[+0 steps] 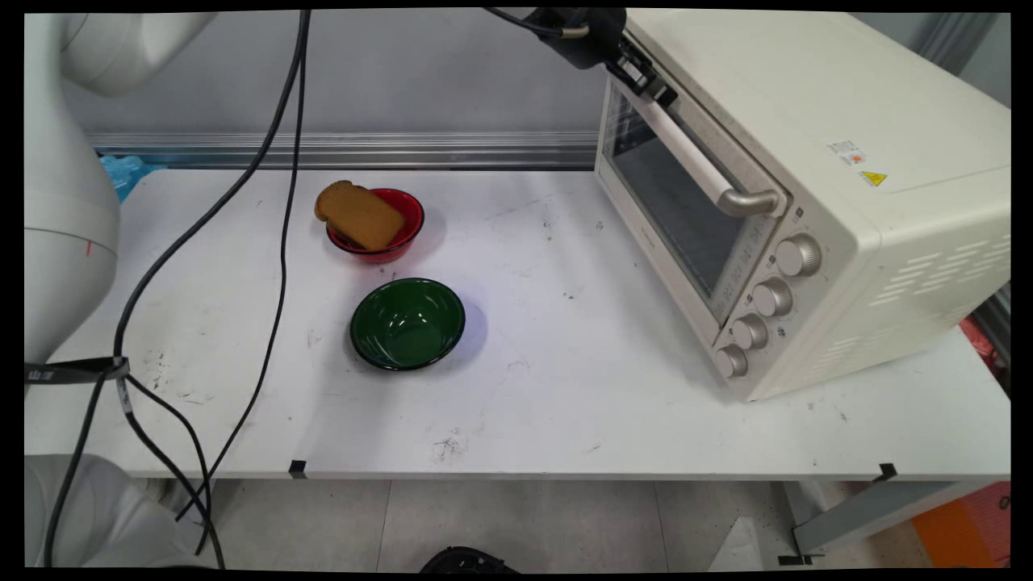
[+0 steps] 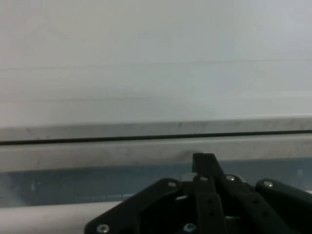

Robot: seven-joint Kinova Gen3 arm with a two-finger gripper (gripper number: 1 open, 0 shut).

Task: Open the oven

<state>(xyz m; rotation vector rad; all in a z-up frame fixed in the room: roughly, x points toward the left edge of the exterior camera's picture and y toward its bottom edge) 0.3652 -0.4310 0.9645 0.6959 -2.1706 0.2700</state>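
the black gripper (image 1: 646, 77) sits at the top of the frame, right of centre, against the upper far end of the oven handle (image 1: 702, 165). its fingers (image 2: 204, 163) look drawn narrow, pressed close together by the door's top edge; whether they actually clasp the handle cannot be told. the cream toaster oven (image 1: 839, 161) fills the right of the frame, door shut, four knobs (image 1: 763, 307) down its front. well apart, left of centre, a red bowl (image 1: 407, 226) holds a slice of toast (image 1: 359, 214) leaning over its rim. just below it stands a green bowl (image 1: 407, 323) on the white table (image 1: 565, 387).
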